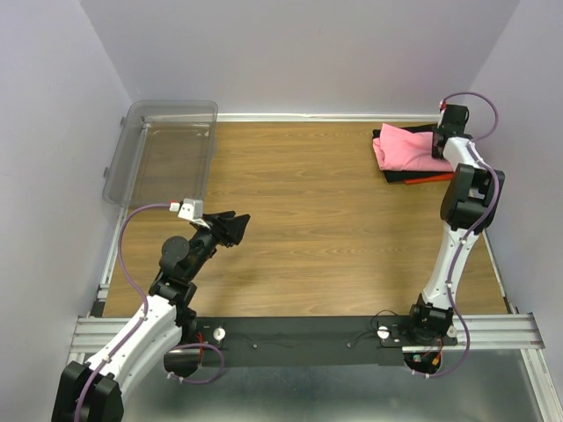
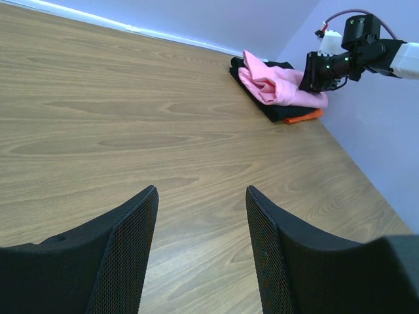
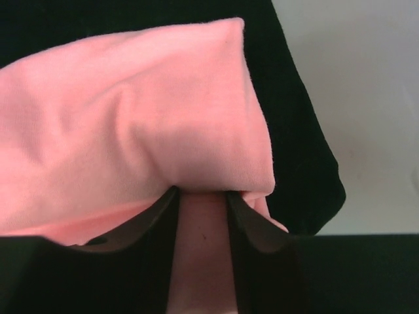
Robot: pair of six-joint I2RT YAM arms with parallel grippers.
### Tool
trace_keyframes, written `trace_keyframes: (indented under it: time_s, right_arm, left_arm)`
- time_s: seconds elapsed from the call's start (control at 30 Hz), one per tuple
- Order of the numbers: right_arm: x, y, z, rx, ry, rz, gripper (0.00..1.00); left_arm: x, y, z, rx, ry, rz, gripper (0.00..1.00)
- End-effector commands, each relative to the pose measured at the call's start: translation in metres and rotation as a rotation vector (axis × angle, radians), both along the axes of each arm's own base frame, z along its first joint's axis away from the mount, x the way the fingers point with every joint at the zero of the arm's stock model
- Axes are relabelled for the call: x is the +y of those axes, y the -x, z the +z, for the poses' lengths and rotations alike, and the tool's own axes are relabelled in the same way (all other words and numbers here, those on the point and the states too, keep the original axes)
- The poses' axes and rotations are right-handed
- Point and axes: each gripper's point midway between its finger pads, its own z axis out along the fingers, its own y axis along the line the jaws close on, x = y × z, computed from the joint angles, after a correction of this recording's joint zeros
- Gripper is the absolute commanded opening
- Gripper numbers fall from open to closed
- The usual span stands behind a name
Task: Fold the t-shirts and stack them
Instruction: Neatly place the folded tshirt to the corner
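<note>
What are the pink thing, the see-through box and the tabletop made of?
The pink t-shirt looks like soft, matte knit cloth, maybe cotton: it folds in rounded creases. The bin looks like clear, glossy hard plastic: you can see through its walls. The table shows wood grain; whether it is real wood or laminate I can't tell.

The top camera looks down on the whole table (image 1: pixel 299 229). The left wrist camera looks low across it. The right wrist camera is right up against the pink t-shirt (image 3: pixel 131 111); all three see it.

Pink t-shirt (image 1: pixel 403 145), rumpled, atop folded black t-shirt (image 1: pixel 392 173) (orange t-shirt (image 1: pixel 428 179) beneath), far right
</note>
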Motion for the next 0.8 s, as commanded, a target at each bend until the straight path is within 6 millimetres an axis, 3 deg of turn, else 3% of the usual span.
trace_keyframes:
  time_s: [0.0, 0.07, 0.2, 0.27, 0.3, 0.37, 0.47, 0.53, 0.77]
  right_arm:
    - [0.015, 0.005, 0.003, 0.028, -0.097, 0.091, 0.45]
    - [0.024, -0.008, 0.027, -0.036, -0.126, 0.147, 0.50]
    - [0.039, -0.024, 0.067, -0.146, -0.168, 0.216, 0.51]
    - [0.044, -0.026, 0.070, -0.167, -0.176, 0.231, 0.51]
    - [0.045, -0.031, 0.083, -0.213, -0.160, 0.240, 0.51]
    - [0.047, -0.029, 0.079, -0.226, -0.160, 0.244, 0.52]
    - [0.049, -0.035, 0.097, -0.319, -0.138, 0.262, 0.52]
    - [0.048, -0.041, 0.100, -0.354, -0.131, 0.258, 0.52]
    - [0.023, -0.058, 0.064, -0.312, -0.092, 0.144, 0.49]
  left_arm:
    - [-0.002, 0.000, 0.005, -0.028, -0.008, -0.013, 0.64]
    - [-0.002, 0.000, 0.005, -0.028, -0.011, -0.012, 0.64]
    - [-0.003, -0.002, 0.009, -0.033, -0.011, -0.012, 0.64]
    - [-0.003, -0.002, 0.011, -0.037, -0.009, -0.011, 0.64]
    - [-0.003, -0.002, 0.011, -0.038, -0.010, -0.010, 0.64]
    - [-0.003, -0.003, 0.013, -0.041, -0.011, -0.009, 0.64]
    - [-0.001, -0.004, 0.017, -0.051, -0.011, -0.001, 0.64]
    - [0.000, -0.006, 0.021, -0.062, -0.007, 0.012, 0.64]
    - [0.000, -0.017, 0.032, -0.080, -0.024, 0.030, 0.64]
